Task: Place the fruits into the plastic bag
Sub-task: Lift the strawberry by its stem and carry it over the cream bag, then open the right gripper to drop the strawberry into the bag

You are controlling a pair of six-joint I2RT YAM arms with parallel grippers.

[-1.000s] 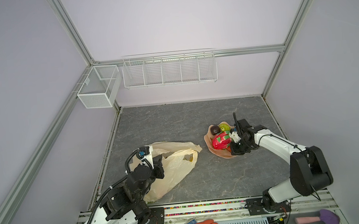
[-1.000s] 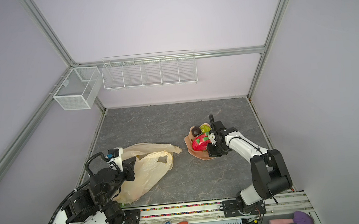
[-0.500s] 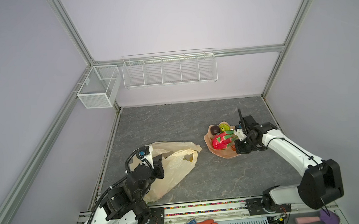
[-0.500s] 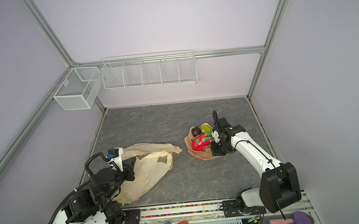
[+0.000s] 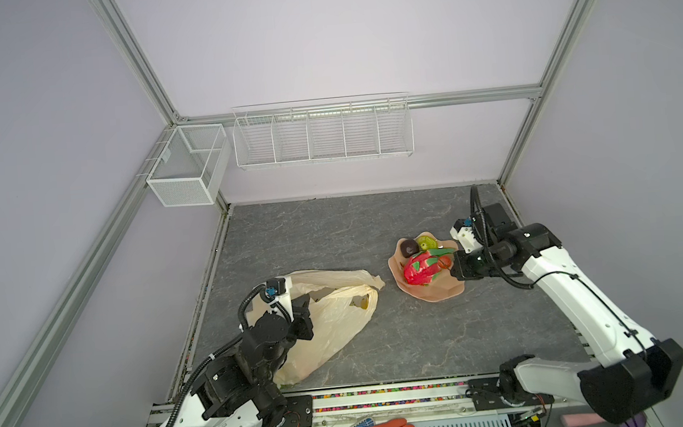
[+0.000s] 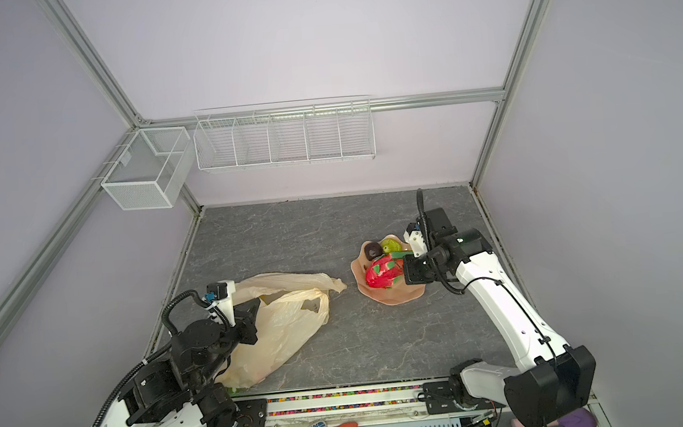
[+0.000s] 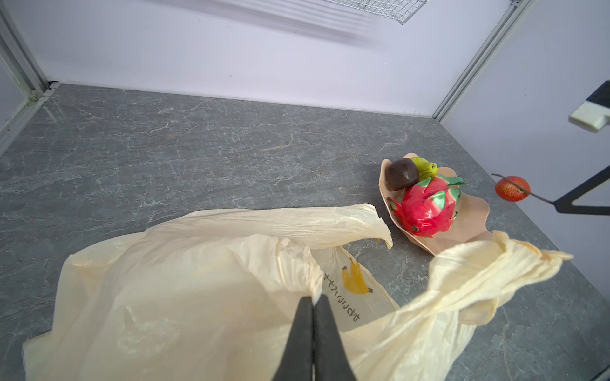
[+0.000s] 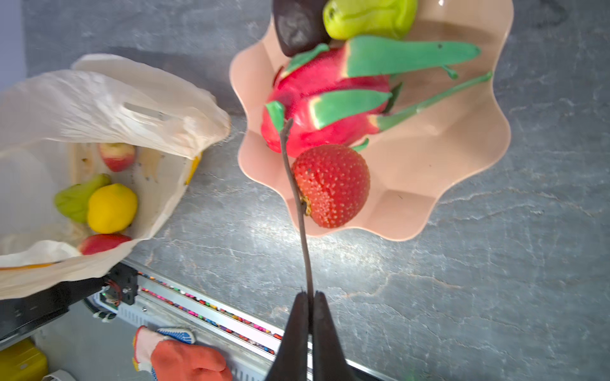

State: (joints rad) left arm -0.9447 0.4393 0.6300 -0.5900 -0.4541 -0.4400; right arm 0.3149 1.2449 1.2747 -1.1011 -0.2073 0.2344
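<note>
Right gripper (image 8: 308,297) pinches one strawberry (image 8: 331,186) by its stem (image 8: 294,184), which points straight out; left gripper (image 7: 313,301) pinches the bag (image 7: 198,264) (four fruits (image 8: 112,207) inside, three on the plate (image 8: 429,184)).

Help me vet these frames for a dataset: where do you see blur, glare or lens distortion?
Left wrist view: a grey streak smears the wall beside the wire rack; the plastic bag is sharp. Right wrist view: a glare patch on the table near the strawberry; the dark fingers lack detail. In both top views: even light, soft shadows, frame posts splaying from the wide lens.
</note>
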